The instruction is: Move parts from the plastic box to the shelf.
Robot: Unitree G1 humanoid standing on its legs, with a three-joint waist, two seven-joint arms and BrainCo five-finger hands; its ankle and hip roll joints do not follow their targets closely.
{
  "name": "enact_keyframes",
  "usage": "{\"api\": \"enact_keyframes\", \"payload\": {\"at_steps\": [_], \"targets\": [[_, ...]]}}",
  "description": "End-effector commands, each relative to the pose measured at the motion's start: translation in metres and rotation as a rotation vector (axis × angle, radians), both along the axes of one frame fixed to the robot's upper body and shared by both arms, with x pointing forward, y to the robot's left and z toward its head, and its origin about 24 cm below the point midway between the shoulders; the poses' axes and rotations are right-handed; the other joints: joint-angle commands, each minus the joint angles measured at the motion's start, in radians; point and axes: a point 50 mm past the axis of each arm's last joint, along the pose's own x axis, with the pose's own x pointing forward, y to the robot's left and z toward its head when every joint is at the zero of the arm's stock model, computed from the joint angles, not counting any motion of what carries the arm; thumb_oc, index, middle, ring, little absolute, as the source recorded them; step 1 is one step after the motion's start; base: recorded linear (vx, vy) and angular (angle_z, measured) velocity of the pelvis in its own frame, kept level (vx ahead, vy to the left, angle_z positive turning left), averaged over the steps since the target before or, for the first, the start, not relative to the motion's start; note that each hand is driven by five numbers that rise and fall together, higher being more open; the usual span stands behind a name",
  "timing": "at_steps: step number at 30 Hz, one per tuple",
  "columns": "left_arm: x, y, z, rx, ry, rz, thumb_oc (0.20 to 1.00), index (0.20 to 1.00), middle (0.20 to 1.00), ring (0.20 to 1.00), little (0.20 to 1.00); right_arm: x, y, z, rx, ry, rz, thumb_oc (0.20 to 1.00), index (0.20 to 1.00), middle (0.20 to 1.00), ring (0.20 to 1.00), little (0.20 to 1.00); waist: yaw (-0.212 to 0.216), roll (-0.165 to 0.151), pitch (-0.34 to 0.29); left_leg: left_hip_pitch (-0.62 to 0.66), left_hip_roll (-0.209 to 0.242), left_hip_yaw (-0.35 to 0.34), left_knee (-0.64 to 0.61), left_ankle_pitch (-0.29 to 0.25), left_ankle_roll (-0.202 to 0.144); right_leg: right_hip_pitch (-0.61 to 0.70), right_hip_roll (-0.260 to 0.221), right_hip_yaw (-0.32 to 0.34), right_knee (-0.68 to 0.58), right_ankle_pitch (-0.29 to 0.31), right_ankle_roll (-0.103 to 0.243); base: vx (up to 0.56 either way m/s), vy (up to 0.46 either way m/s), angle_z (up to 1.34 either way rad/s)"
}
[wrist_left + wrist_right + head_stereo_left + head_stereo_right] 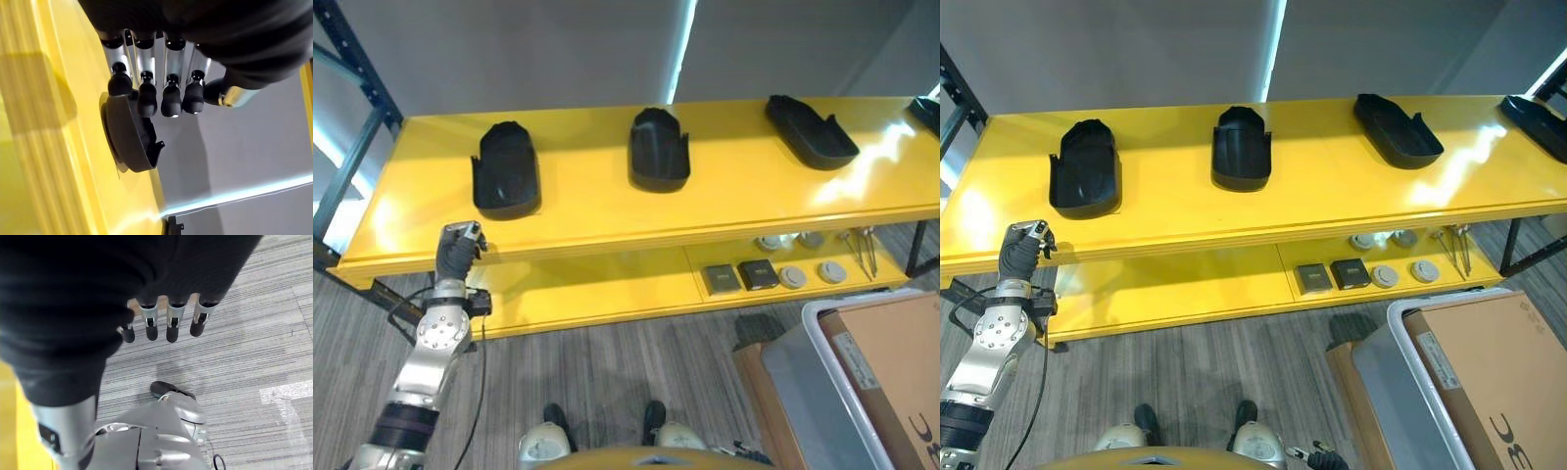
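Three black moulded parts lie on the yellow top shelf (724, 201): a left one (506, 168), a middle one (659, 147) and a right one (811, 130). A further part (928, 110) shows at the far right edge. My left hand (460, 250) is at the shelf's front edge, just in front of the left part and apart from it. In the left wrist view its fingers (169, 93) are curled and hold nothing, with the left part (128, 139) past their tips. My right hand (171, 323) hangs open over the floor. The plastic box (811, 318) stands at the lower right.
A cardboard box (891, 362) sits in the plastic box. The lower yellow shelf (597, 289) carries small dark blocks (759, 274), round grey discs (793, 277) and thin metal tools (867, 250). A dark rack upright (352, 147) stands at the left.
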Motion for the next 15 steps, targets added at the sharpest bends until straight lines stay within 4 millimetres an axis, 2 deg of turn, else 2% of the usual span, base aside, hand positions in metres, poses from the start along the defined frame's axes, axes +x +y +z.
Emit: {"api": "enact_keyframes", "payload": {"at_steps": [1, 4, 6, 7, 15], "targets": [[0.023, -0.001, 0.039, 0.049, -0.172, 0.015, 0.200, 0.200, 0.200, 0.200, 0.200, 0.006, -0.008, 0.004, -0.027, -0.015, 0.047, 1.000, 1.000, 1.000, 1.000, 1.000, -0.012, -0.004, 0.031, 0.007, 0.086, -0.022, 0.049, -0.043, -0.044, 0.052, -0.068, 0.015, 0.001, -0.035, 0.109, 0.02, -0.011, -0.13], [0.030, 0.002, 0.034, -0.004, -0.152, 0.055, 0.200, 0.200, 0.200, 0.200, 0.200, 0.008, -0.008, 0.004, -0.022, -0.009, 0.072, 1.000, 1.000, 1.000, 1.000, 1.000, -0.027, -0.005, 0.029, 0.008, 0.091, -0.013, 0.054, -0.045, -0.045, 0.048, -0.068, 0.022, 0.003, -0.035, 0.110, 0.00, -0.011, -0.15], [0.034, 0.004, 0.022, -0.025, -0.106, 0.087, 0.200, 0.200, 0.200, 0.200, 0.200, 0.007, -0.007, 0.004, -0.015, -0.002, 0.088, 1.000, 1.000, 1.000, 1.000, 1.000, -0.036, -0.009, 0.030, 0.008, 0.094, -0.008, 0.063, -0.049, -0.045, 0.044, -0.068, 0.028, 0.008, -0.036, 0.111, 0.00, -0.046, -0.16], [0.037, 0.004, 0.009, -0.017, -0.053, 0.104, 0.200, 0.200, 0.200, 0.200, 0.200, 0.005, -0.006, 0.004, -0.012, 0.004, 0.097, 1.000, 1.000, 1.000, 1.000, 1.000, -0.047, -0.017, 0.028, 0.008, 0.101, -0.001, 0.073, -0.054, -0.044, 0.043, -0.066, 0.032, 0.011, -0.037, 0.111, 0.01, -0.066, -0.16], [0.039, 0.009, -0.021, -0.068, 0.067, 0.170, 0.200, 0.200, 0.200, 0.200, 0.200, 0.009, -0.005, 0.004, -0.004, -0.007, 0.112, 1.000, 1.000, 1.000, 1.000, 1.000, -0.061, -0.030, 0.034, 0.002, 0.118, 0.012, 0.095, -0.060, -0.047, 0.040, -0.058, 0.037, 0.010, -0.036, 0.109, 0.00, -0.045, -0.04]]}}
